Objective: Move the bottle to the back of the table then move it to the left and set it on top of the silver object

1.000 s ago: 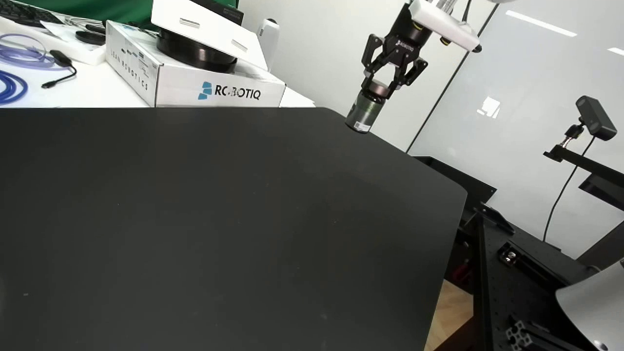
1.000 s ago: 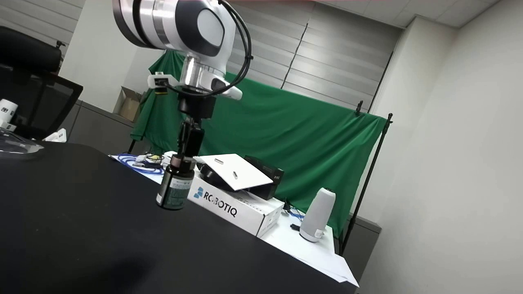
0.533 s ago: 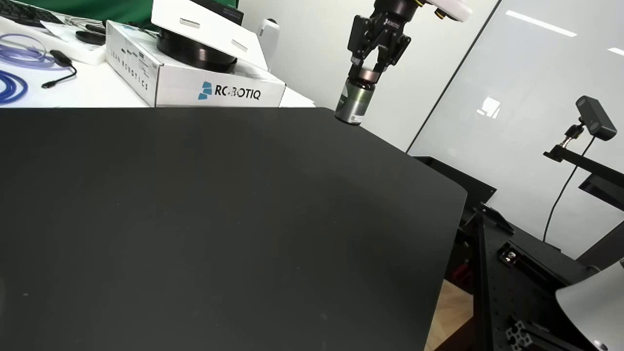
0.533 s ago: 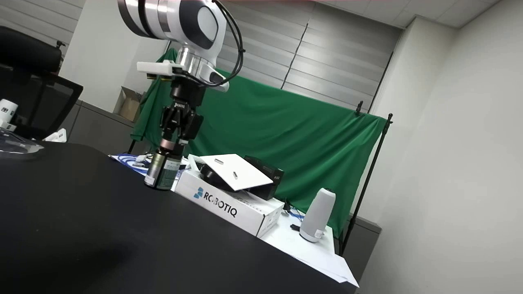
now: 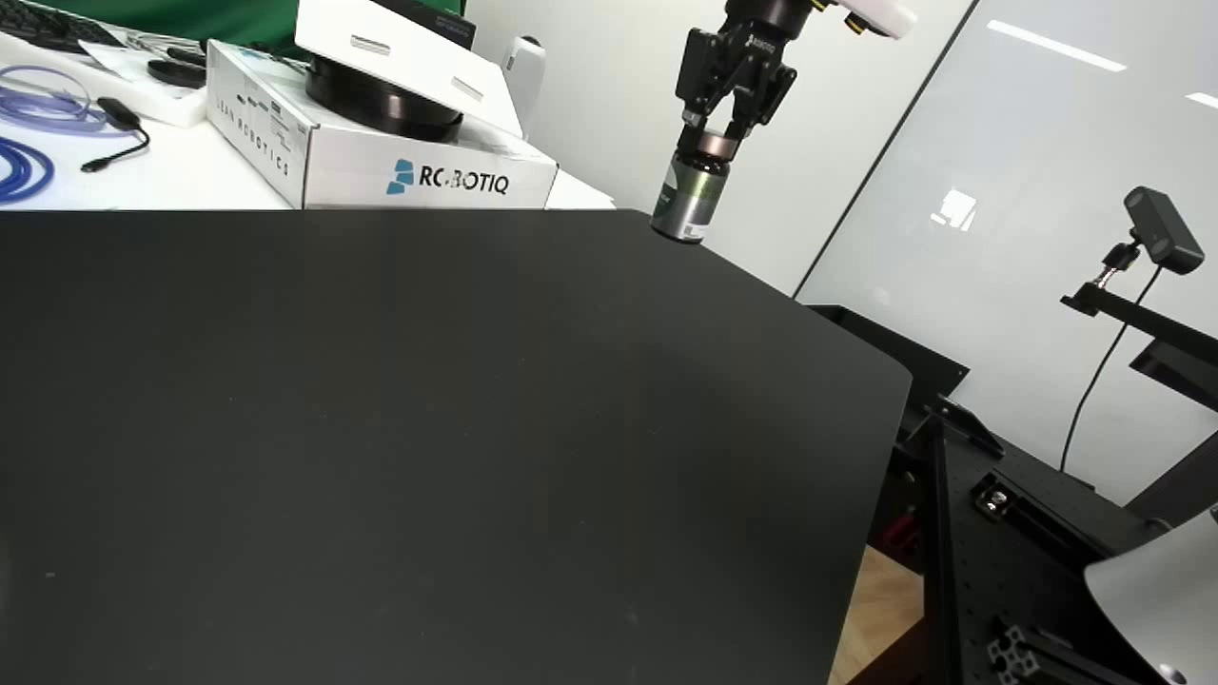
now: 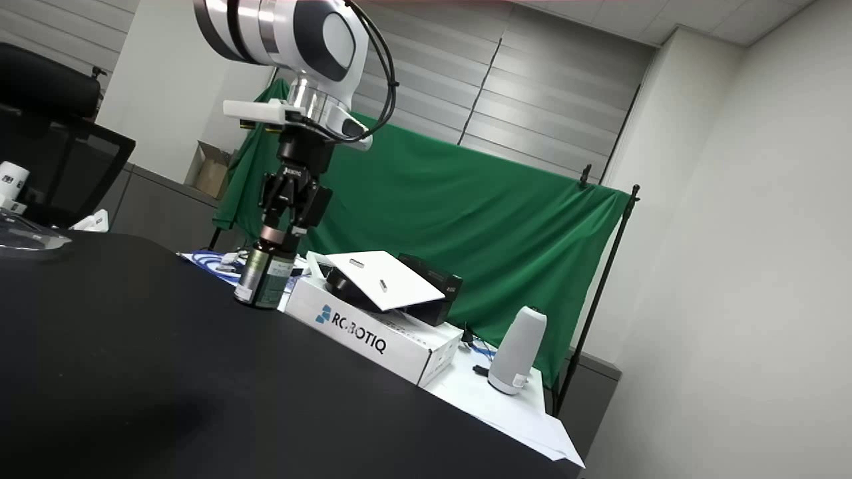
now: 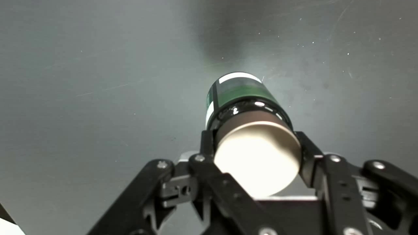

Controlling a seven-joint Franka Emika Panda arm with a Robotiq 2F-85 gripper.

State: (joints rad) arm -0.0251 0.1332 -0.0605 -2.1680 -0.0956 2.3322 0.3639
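The bottle is small and dark, with a green and grey label and a brownish cap. It shows in both exterior views (image 5: 683, 202) (image 6: 263, 279) and in the wrist view (image 7: 243, 89). My gripper (image 5: 716, 143) is shut on the bottle's cap, with a finger on each side, as the wrist view (image 7: 256, 143) shows. The gripper (image 6: 281, 234) points down and holds the bottle, slightly tilted in the exterior views, above the black table (image 5: 428, 409). A dark shadow lies on the table below. I can make out a silver-grey curved object beside the table in one exterior view.
A white Robotiq box (image 5: 433, 171) with a tilted white panel (image 5: 409, 57) on it stands beyond the table's edge. A clear object (image 6: 30, 243) lies at the table's left side in an exterior view. A white tapered device (image 6: 518, 352) stands near the box.
Over the last second my gripper has moved left and slightly up in both exterior views with the bottle, turning about its axis. In the last half second it has barely moved.
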